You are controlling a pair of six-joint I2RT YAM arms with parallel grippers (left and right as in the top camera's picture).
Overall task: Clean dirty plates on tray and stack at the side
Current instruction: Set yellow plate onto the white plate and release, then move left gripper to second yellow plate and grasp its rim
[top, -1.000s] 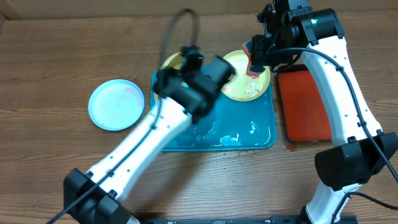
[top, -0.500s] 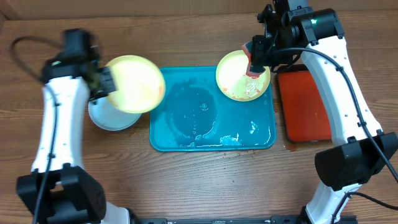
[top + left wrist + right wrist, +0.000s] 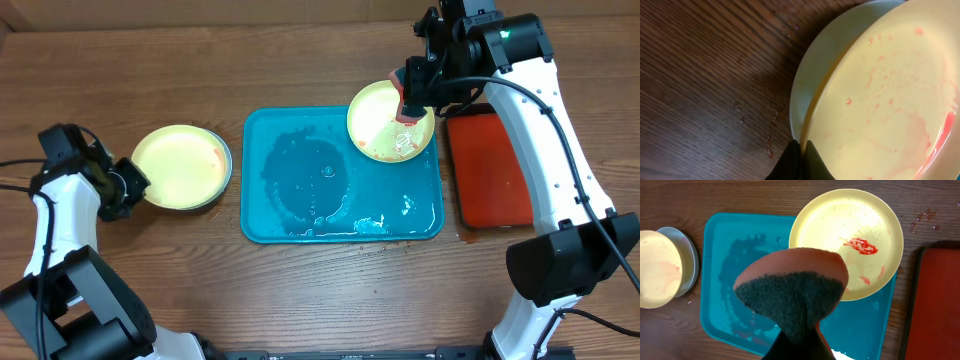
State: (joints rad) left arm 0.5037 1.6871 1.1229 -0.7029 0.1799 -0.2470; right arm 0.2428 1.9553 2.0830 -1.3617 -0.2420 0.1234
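A pale yellow plate [image 3: 182,165] with faint red smears is held just above the pale blue-white plate [image 3: 218,190] left of the turquoise tray [image 3: 300,215]. My left gripper [image 3: 122,190] is shut on this yellow plate's left rim [image 3: 802,142]. A second yellow plate [image 3: 375,125] with a red sauce smear [image 3: 860,245] sits on the tray's far right corner. My right gripper [image 3: 412,100] hovers above it, shut on an orange sponge with a dark scrub face [image 3: 792,292].
A smaller red tray [image 3: 490,170] with a dark rim lies right of the turquoise tray. The turquoise tray is wet with water and foam [image 3: 370,222]. Small red drops dot the wood by the two left plates [image 3: 769,147].
My left arm has carried the yellow plate off the tray to the left and is lowering it toward the blue-white plate. The right arm has not moved.
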